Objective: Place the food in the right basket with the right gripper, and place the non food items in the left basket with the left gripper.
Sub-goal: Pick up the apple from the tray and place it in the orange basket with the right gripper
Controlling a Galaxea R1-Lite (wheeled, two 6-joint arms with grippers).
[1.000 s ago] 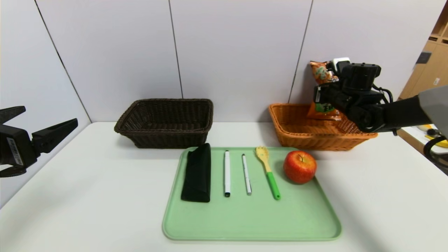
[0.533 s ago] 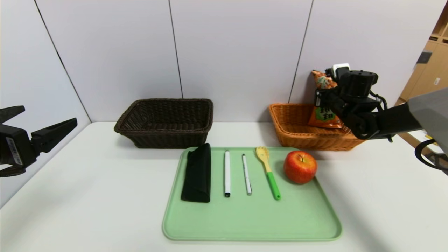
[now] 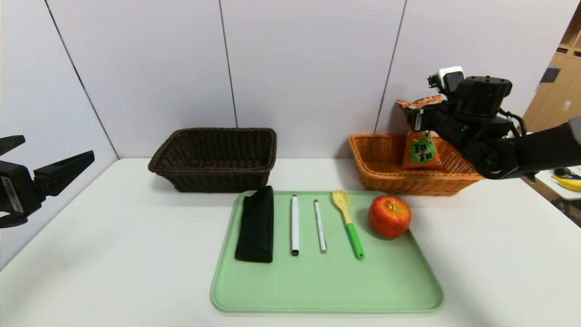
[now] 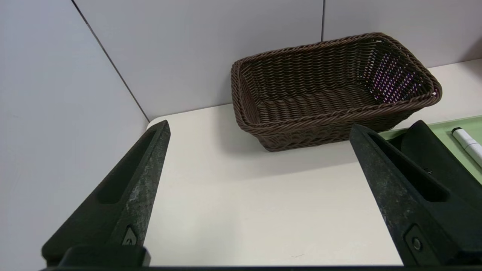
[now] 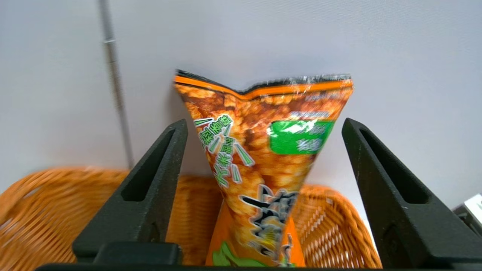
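White counter (image 3: 91, 272) carries pale green rectangular tray (image 3: 327, 290), dark brown wicker basket (image 3: 213, 159) on left, orange wicker basket (image 3: 376, 168) on right. Right end effector (image 5: 260, 150) above orange basket, fingers apart, clear of orange snack bag (image 3: 420, 150) standing upright inside. Left end effector (image 4: 260, 158) spread wide, over counter's left edge. Red apple (image 3: 389, 216) on tray.

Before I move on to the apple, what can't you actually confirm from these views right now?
- Whether the snack bag rests on the floor of the orange basket: head view, the front wall hides its base; right wrist view cuts it off.
- Right gripper: open around the bag; contact unclear.
- Print on the two pens: too small.
- Left gripper: parked open.
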